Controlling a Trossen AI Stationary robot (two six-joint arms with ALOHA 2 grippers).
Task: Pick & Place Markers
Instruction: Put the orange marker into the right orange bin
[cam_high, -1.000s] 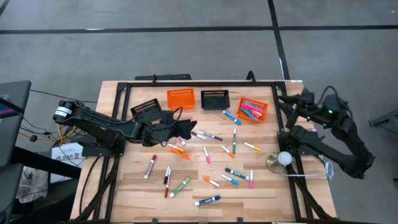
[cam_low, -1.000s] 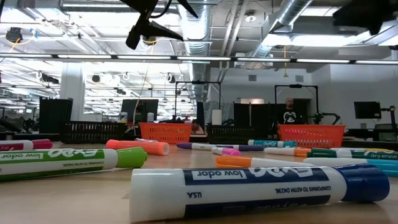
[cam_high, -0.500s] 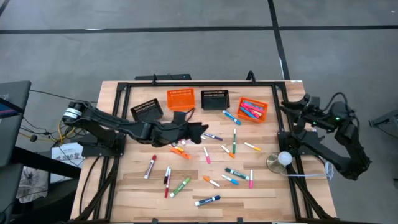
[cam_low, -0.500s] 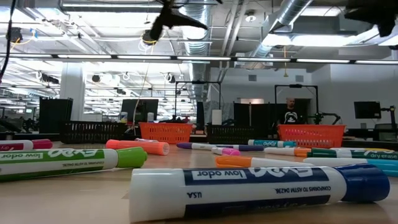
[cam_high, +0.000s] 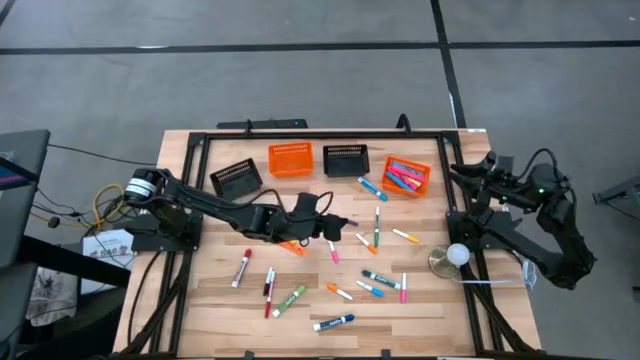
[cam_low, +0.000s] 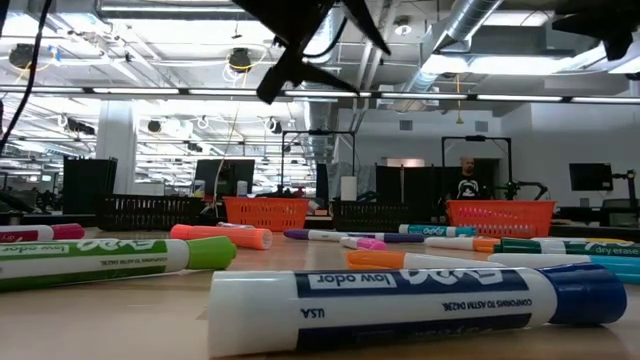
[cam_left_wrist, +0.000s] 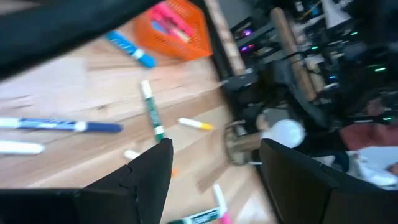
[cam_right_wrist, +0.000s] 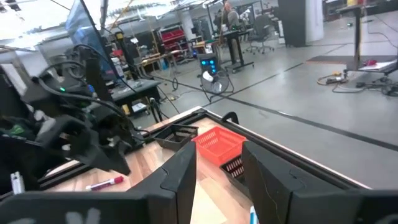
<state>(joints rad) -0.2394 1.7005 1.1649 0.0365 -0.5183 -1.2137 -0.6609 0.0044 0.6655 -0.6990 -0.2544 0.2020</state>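
High view, markers (cam_high: 340, 258): lying scattered over the middle of the counter (cam_high: 220, 300); several more are sitting in the orange basket (cam_high: 407, 177) at the back right.
High view, left hand (cam_high: 330, 222): reaching over the scatter near the purple marker (cam_high: 343, 219); holding nothing.
High view, right hand (cam_high: 470, 172): waiting off the counter's right edge, beside the orange basket.
Low view, nearest marker (cam_low: 415, 297): lying on its side, blue-capped; reading "low odor", "USA", "CONFORMS TO ASTM D4236".
Low view, green marker (cam_low: 110, 258): showing "EXPO"; another at right is reading "dry erase".
Left wrist view, fingers (cam_left_wrist: 149, 171): standing wide apart, empty.
Right wrist view, fingers (cam_right_wrist: 180, 177): standing partly apart, gripping nothing.
Handling, judged: light, stiff, smooth plastic, rolling easily; gripping across mid-barrel looks best.
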